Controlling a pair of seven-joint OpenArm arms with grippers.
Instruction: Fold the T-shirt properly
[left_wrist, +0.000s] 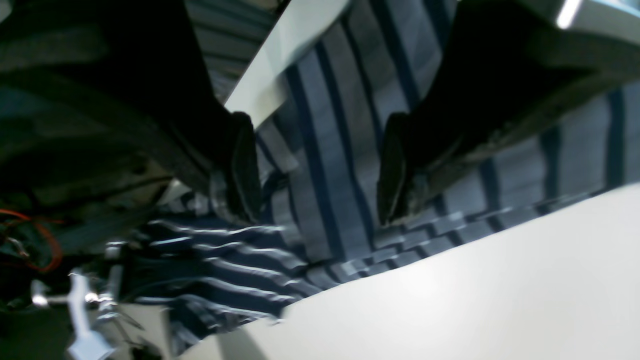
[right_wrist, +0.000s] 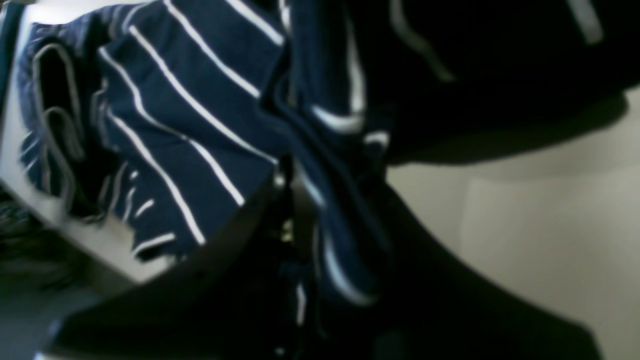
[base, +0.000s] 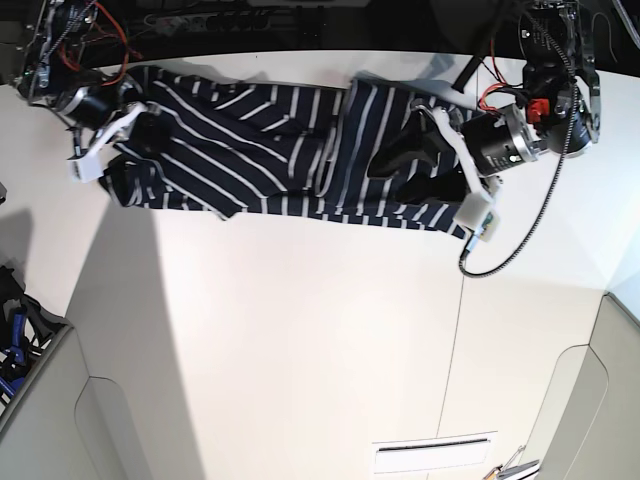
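The shirt (right_wrist: 200, 100) could bunch if the right gripper (base: 135, 118), clamped on its left end, pulls while the left gripper (left_wrist: 320, 170) hangs open.

There is one T-shirt (base: 250, 160) and one table (base: 300, 330). Two robot arms reach in, one left arm (base: 550, 100) and one right arm (base: 75, 50), and each has one pincer, so two pincers in all: one left pincer (left_wrist: 320, 172) and one right pincer (right_wrist: 337, 195). Two black fingers (left_wrist: 242, 170) show on the left one, and one white rectangle with a dark outline (base: 430, 456) shows near the bottom of the base view
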